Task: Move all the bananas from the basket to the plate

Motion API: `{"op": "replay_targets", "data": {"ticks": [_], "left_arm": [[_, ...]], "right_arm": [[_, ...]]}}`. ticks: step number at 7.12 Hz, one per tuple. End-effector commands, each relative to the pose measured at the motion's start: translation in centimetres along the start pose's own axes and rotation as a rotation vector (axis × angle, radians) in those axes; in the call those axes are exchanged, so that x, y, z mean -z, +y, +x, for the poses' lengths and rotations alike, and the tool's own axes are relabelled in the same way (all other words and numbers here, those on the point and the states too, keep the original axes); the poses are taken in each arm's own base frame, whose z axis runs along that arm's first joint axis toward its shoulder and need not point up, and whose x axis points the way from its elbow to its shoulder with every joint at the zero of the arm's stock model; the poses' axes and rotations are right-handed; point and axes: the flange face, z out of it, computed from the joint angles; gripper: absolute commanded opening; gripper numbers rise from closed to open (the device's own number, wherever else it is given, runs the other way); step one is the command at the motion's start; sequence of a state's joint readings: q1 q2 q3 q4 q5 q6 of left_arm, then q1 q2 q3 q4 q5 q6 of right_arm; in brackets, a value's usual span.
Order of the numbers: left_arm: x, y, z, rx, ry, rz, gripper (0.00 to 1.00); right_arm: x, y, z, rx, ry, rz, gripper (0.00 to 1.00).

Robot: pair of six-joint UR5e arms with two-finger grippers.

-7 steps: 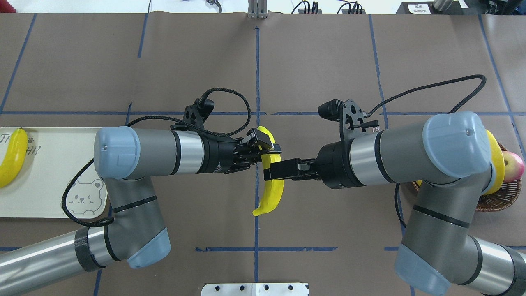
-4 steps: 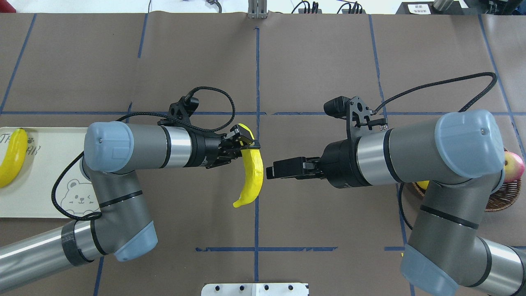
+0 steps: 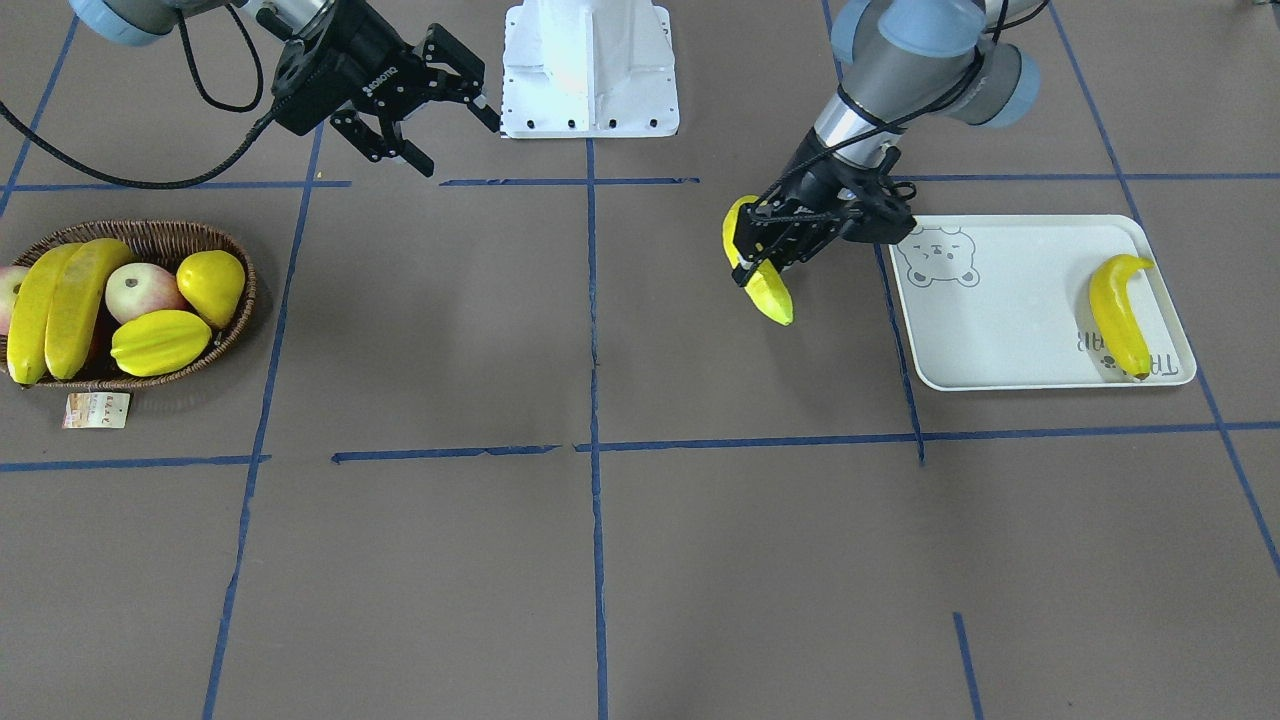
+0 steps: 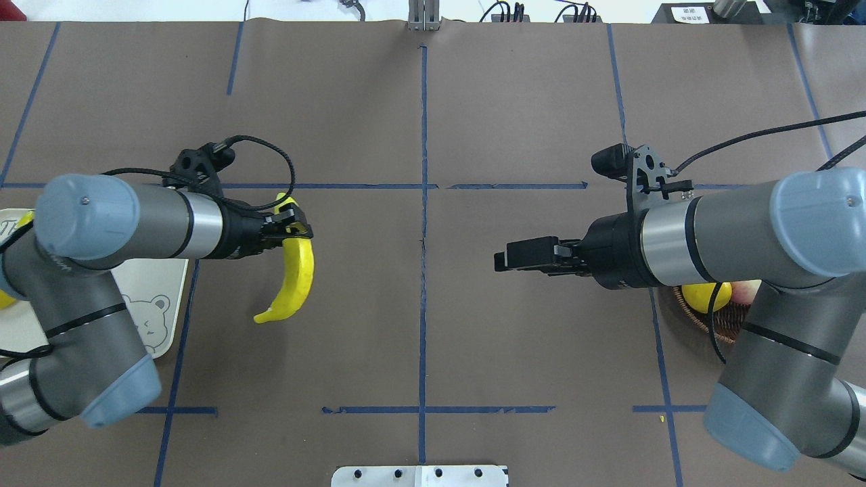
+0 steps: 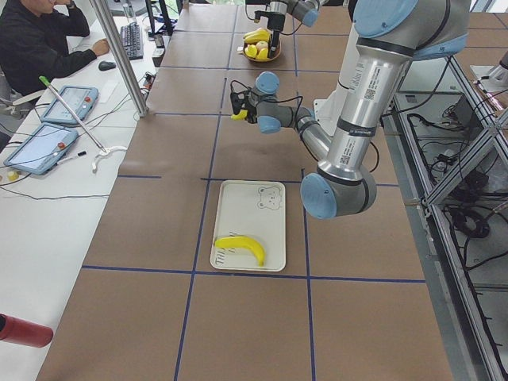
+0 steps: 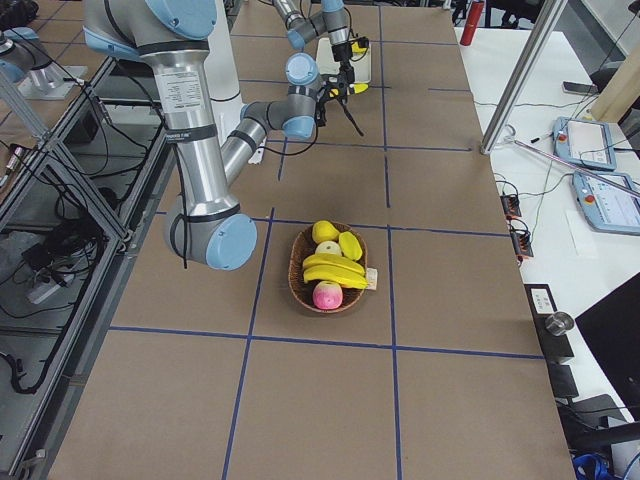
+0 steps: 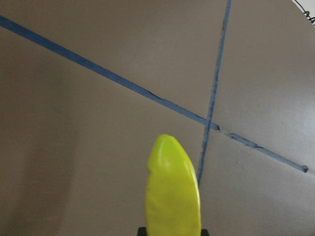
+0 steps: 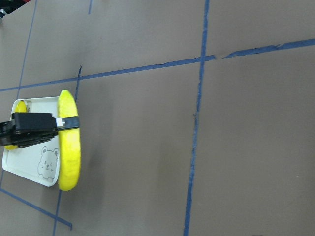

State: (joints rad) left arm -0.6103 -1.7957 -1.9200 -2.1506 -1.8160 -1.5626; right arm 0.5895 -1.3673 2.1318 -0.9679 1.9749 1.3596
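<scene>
Overhead exterior shows the left gripper (image 4: 295,227) clamped near one end of a long curved bright-yellow banana (image 4: 296,274), which hangs over the table just short of the flat white bear-print plate (image 3: 1000,335). Gripped so far off-centre, it may swing, slip and land off the plate. The right gripper (image 3: 455,140) hangs empty, fingers apart. Two bananas (image 3: 60,300) lie in the dark-brown woven basket (image 3: 240,300). The brown paper tabletop (image 3: 600,560) carries blue tape lines. A person (image 5: 40,48) sits at a white side desk (image 5: 48,206).
</scene>
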Motion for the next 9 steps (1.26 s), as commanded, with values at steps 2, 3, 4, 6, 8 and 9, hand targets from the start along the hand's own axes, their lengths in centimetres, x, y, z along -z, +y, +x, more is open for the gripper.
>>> {"op": "replay_targets", "data": {"ticks": [2,3,4,6,8,9], "left_arm": [[3.6,-3.2,-16.5,-0.080,-0.287,0.049,0.00],[4.9,-4.0,-20.4,-0.093,-0.350,0.060,0.00],[5.5,-4.4,-23.2,-0.100,-0.399,0.059,0.00],[4.5,-4.7,-26.0,-0.089,-0.455,0.052,0.00],[4.2,-6.3,-27.2,-0.126,-0.477,0.060,0.00],[3.6,-7.8,-27.3,-0.174,-0.480,0.062,0.00]], "right_arm": [[0.9,-0.3,3.2,-0.029,0.058,0.018,1.00],[0.8,-0.2,3.7,-0.032,0.068,0.016,1.00],[0.9,-0.2,3.7,-0.033,0.070,0.017,1.00],[0.7,-0.2,4.0,-0.036,0.075,0.016,1.00],[1.6,0.1,3.8,-0.032,0.066,0.018,1.00],[1.6,0.2,3.8,-0.032,0.067,0.018,1.00]]}}
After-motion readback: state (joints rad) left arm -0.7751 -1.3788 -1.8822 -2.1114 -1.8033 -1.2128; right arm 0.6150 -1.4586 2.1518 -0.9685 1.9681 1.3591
